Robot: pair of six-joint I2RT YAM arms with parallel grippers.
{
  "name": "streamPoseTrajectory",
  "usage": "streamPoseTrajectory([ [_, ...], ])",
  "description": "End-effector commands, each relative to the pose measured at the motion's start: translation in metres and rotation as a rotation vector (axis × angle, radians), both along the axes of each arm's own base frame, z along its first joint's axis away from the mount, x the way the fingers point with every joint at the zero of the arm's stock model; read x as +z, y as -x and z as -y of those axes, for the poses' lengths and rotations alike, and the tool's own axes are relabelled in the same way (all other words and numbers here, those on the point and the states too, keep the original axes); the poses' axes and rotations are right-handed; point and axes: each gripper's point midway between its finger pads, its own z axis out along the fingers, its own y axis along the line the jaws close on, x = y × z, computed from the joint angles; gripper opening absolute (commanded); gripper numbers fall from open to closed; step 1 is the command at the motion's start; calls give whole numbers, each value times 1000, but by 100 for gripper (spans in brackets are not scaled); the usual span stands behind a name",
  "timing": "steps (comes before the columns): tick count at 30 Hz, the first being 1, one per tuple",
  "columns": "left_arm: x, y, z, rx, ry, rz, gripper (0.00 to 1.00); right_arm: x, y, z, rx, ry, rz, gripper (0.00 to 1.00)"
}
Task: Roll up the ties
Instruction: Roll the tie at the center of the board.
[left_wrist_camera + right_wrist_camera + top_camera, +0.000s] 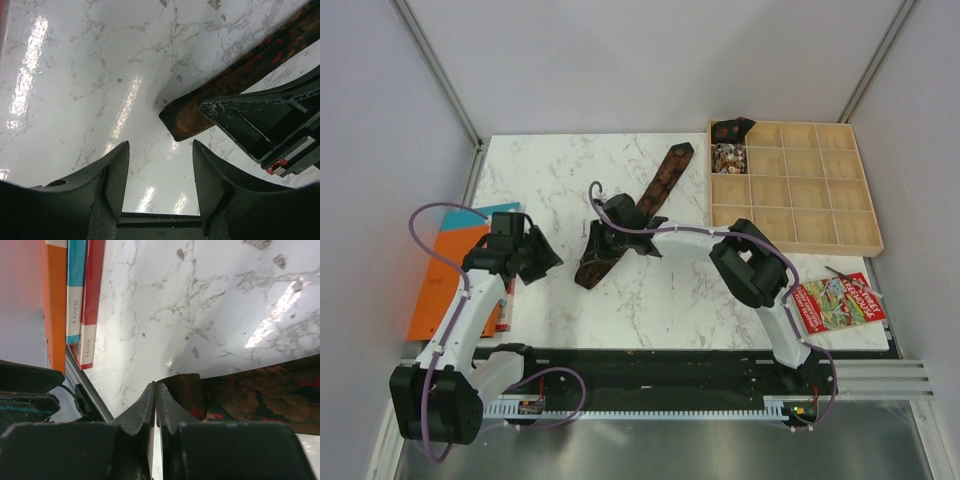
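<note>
The main risk is a roll that never starts cleanly. The right gripper (pixel 155 387) is clenched, its tips at the near end of the dark brown tie (pixel 660 185), but the wrist view does not show whether any fabric is caught between them. If they have only grazed the edge, a turn would probably let the end slip out flat. The polished marble tabletop (pixel 540 170) gives little friction, so I judge the whole strip could slide or swing rather than curl. The tie lies diagonally across the middle of the table, its far tip pointing toward the wooden compartment tray (pixel 790 248) on the far right (two small bundles already sit in its far-left cells). The left gripper (pixel 160 150) hangs released just left of the tie's near end, holding nothing; closing in, it could bump the right fingers. Plain pale walls enclose the table, with stacked books (pixel 440 280) at the left edge and a red booklet (pixel 838 303) near right.
</note>
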Motion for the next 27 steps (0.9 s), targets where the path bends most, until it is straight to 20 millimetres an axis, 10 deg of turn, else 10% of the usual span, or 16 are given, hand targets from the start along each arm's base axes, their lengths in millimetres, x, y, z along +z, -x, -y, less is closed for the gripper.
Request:
streamPoseTrajectory([
  [1, 9, -6, 8, -59, 25, 78, 60, -11, -12, 16, -20, 29, 17, 12],
  [27, -36, -4, 60, -84, 161, 9, 61, -43, -9, 45, -50, 48, -24, 7],
])
